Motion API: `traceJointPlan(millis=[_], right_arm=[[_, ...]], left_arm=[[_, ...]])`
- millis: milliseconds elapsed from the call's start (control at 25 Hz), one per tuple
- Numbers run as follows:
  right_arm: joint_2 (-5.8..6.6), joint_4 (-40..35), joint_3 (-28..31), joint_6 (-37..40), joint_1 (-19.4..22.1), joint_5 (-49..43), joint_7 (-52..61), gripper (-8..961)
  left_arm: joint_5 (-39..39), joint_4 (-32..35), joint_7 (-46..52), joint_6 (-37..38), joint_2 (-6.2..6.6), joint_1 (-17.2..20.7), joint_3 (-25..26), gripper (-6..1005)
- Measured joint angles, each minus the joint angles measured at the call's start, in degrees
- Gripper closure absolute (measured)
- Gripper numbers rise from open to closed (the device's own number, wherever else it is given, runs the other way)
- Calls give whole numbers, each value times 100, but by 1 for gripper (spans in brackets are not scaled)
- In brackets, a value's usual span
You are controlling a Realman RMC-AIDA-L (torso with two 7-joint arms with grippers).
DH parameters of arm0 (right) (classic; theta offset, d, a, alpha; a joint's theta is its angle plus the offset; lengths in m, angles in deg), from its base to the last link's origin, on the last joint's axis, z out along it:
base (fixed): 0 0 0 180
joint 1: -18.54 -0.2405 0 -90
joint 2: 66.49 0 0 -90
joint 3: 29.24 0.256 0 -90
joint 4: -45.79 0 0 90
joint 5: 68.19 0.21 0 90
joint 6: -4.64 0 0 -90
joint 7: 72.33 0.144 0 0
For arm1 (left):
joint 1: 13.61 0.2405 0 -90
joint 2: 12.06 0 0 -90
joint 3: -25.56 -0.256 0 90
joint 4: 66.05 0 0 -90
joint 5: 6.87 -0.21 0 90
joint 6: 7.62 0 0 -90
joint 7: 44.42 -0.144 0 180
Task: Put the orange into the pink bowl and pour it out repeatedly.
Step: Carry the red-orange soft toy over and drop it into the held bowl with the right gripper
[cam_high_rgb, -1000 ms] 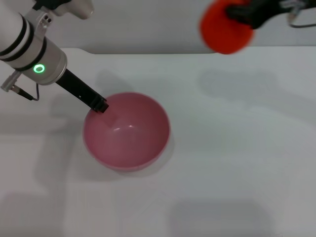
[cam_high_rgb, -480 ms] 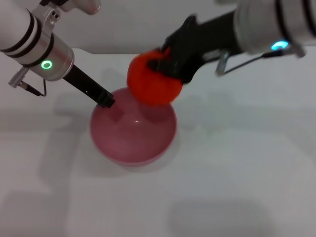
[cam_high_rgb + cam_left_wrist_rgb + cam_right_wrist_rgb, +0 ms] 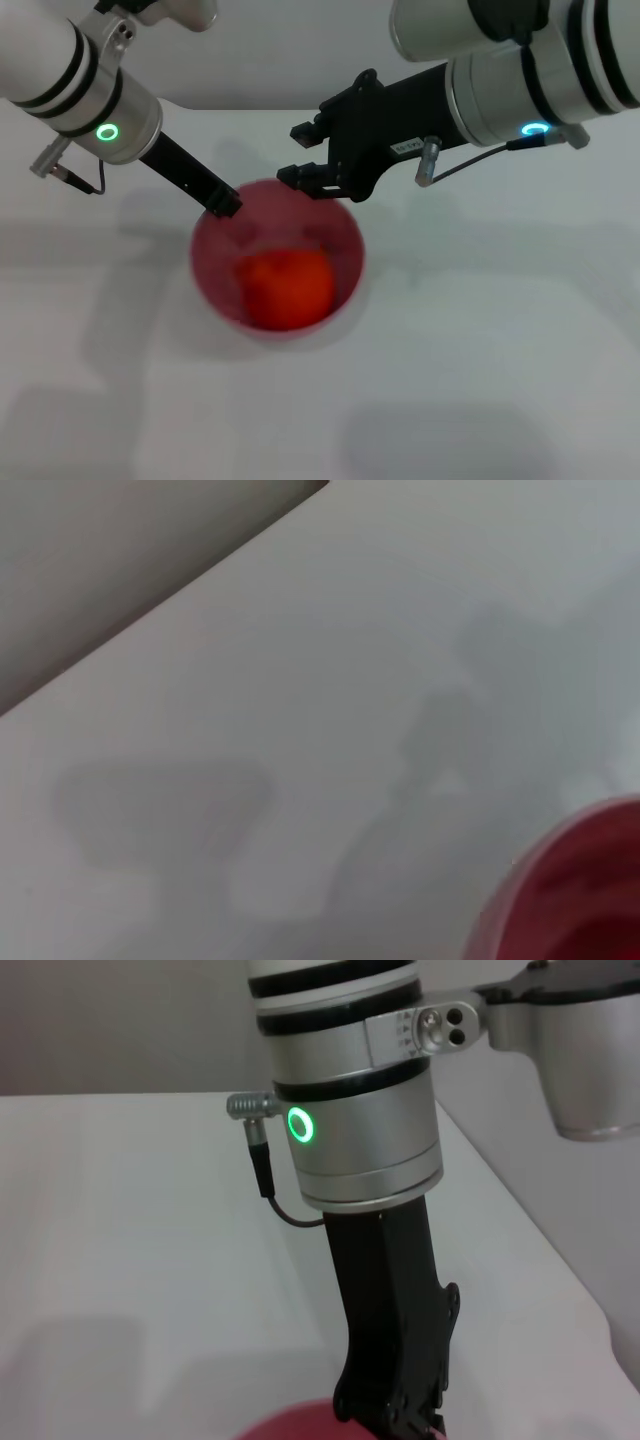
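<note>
Orange [image 3: 287, 288] lies inside the pink bowl [image 3: 210, 285], just left of the frame's centre in the head view, held above the white desk [image 3: 500, 350]. Above the bowl's upper right rim hangs the right hand [image 3: 303, 153], its fingers partly open and holding nothing. From the upper left, the left hand [image 3: 227, 205] reaches down and grips the bowl's upper left rim. The right wrist view shows that left hand [image 3: 395, 1415] clamped at the pink rim.
</note>
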Motion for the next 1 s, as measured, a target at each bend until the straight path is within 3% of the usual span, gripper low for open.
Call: traceJointPlan(millis=[80, 200, 400, 520, 680, 760, 800, 1000], right_arm=[[0, -43, 27, -37, 59, 4, 0, 567], [-3, -176, 95, -344, 280, 7, -6, 541], [-45, -219, 353, -1587, 1056, 747, -705, 541], [-36, 27, 566, -2238, 1595, 2305, -1763, 541], [-2, 693, 752, -2439, 2180, 5331, -4095, 541], [0, 1120, 809, -2303, 2388, 6571, -5160, 541], [1, 1346, 841, -2167, 2467, 7150, -5625, 541], [0, 2778, 1214, -1062, 2593, 9043, -7021, 541]], left_arm=[[2, 0, -2, -3, 0, 6, -3, 957], [3, 0, -4, -55, -1, 40, -6, 957], [33, 32, -7, -509, -17, 139, -141, 957], [160, 80, -12, -886, -30, 210, -317, 957], [386, 263, -12, -1524, -32, 442, -806, 957], [439, 353, -12, -1752, -32, 553, -977, 957], [520, 661, -12, -2255, -32, 843, -1405, 957], [486, 1238, -49, -3168, -21, 1407, -2066, 957]])
